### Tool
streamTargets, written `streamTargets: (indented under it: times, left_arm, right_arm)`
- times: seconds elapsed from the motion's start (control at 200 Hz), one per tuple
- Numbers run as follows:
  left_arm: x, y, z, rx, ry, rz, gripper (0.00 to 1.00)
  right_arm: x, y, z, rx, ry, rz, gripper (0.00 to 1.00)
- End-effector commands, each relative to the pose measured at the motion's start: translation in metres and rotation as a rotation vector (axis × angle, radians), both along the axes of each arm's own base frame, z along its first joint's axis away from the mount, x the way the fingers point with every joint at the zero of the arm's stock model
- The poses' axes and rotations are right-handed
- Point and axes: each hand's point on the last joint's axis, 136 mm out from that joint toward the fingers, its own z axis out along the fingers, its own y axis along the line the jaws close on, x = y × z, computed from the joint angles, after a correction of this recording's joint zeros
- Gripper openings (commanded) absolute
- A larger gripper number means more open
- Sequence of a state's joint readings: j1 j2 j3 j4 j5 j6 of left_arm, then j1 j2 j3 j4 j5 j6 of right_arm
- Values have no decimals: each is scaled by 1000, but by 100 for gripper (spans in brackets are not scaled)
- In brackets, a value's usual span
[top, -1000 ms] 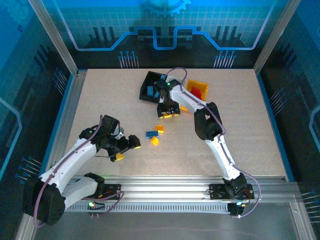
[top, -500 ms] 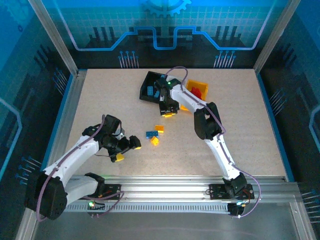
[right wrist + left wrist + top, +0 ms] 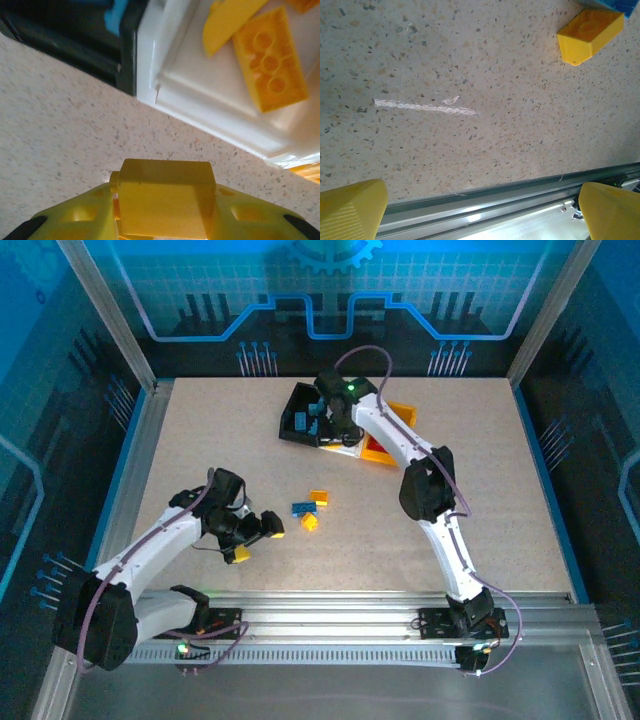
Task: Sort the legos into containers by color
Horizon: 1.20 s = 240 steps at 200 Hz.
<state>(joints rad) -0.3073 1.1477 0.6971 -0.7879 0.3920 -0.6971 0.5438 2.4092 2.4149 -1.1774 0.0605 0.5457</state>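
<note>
My right gripper [image 3: 165,200] is shut on a yellow lego [image 3: 165,195], just off the near rim of the white container [image 3: 210,85]. That container holds a yellow-orange lego [image 3: 270,60]. The black container [image 3: 65,40] beside it holds a blue lego [image 3: 117,15]. From above, my right gripper [image 3: 333,430] is at the row of containers, with the yellow-orange container [image 3: 400,415] on the right holding a red lego [image 3: 380,443]. A yellow-orange lego [image 3: 319,497], a blue lego [image 3: 300,508] and a yellow lego [image 3: 311,523] lie mid-table. My left gripper [image 3: 256,540] stands open just left of them, holding nothing.
The table's near metal rail [image 3: 485,200] runs well behind my left gripper's fingers [image 3: 350,210]. A yellow lego [image 3: 590,35] lies ahead of that gripper. Bare table [image 3: 480,490] stretches to the right of the loose legos.
My right gripper has shut on the yellow lego and moved back from the table in front of the containers to their near rim. The left gripper edged slightly down and stayed open.
</note>
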Motion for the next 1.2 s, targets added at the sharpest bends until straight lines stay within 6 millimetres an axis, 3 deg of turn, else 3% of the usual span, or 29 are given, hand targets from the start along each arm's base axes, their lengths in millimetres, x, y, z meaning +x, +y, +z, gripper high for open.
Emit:
streamTargets:
  times: [0.0,0.29,0.605,0.96,1.096,1.111,1.196]
  left_arm:
    - [3,-6,10,-39,-18,-18,99]
    - [-9,-4,2,-44,5,11,99]
    - [-8,-5,2,-53,7,22,99]
    - [-2,-12,7,-63,-8,13,99]
    - [2,-14,9,-67,-20,8,99]
    - [2,-14,9,-68,-21,6,99]
    - [5,-15,12,-65,-36,-1,99]
  right_arm:
    - [12,-16,13,33,-5,-58,40]
    - [44,-31,5,79,-40,-142,41]
    - [64,-39,6,145,-43,-207,65]
    - [43,-39,29,145,-46,-171,72]
    - [27,-34,37,131,-44,-130,73]
    - [23,-34,49,138,-61,-123,73]
    - [7,-26,57,132,-62,-83,74]
